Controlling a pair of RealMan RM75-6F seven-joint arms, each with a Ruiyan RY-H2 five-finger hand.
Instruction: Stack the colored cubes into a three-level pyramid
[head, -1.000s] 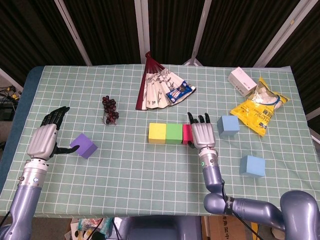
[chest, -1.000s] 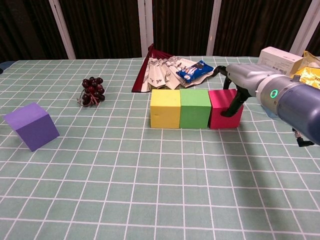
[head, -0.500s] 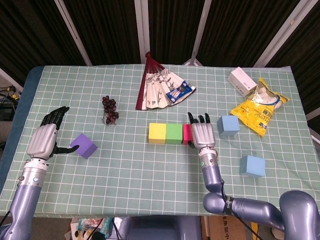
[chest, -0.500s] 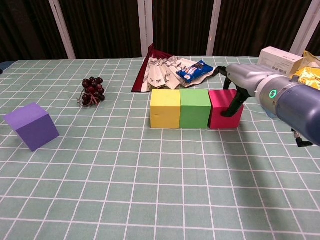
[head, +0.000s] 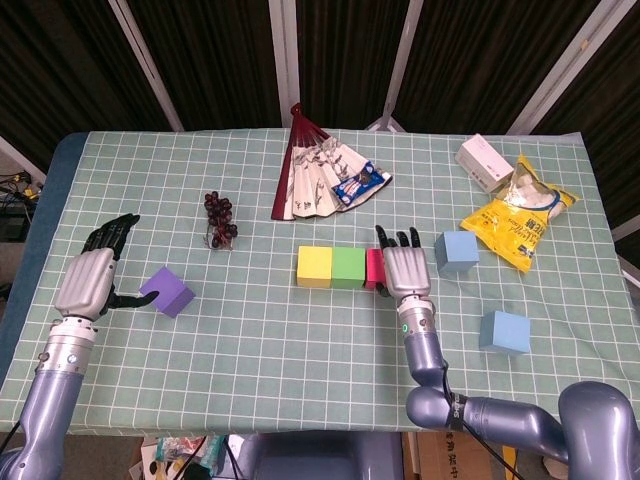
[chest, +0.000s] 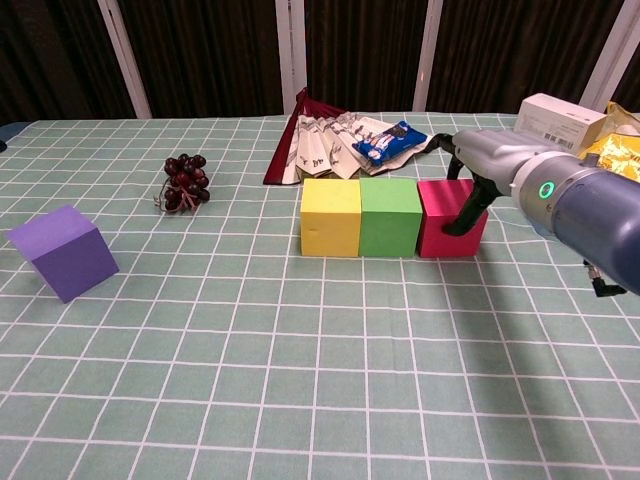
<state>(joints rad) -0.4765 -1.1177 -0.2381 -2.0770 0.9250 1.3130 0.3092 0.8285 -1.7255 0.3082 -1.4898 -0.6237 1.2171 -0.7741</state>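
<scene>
A yellow cube (head: 314, 266) (chest: 331, 217), a green cube (head: 348, 267) (chest: 390, 216) and a red cube (head: 373, 267) (chest: 443, 219) stand touching in a row mid-table. My right hand (head: 405, 268) (chest: 482, 163) lies over the red cube's right side with fingers stretched out, its thumb down against the cube's front face. A purple cube (head: 167, 292) (chest: 63, 252) sits tilted at the left. My left hand (head: 90, 278) is spread just left of it, thumb well above the cube. Two light blue cubes (head: 457, 250) (head: 503, 331) lie to the right.
A bunch of dark grapes (head: 220, 218) (chest: 184, 181) lies left of the row. Behind the row lies a folding fan (head: 315, 175) (chest: 322, 135) with a blue snack packet (head: 358, 183) on it. A yellow bag (head: 520, 215) and a white box (head: 485, 162) sit at the far right.
</scene>
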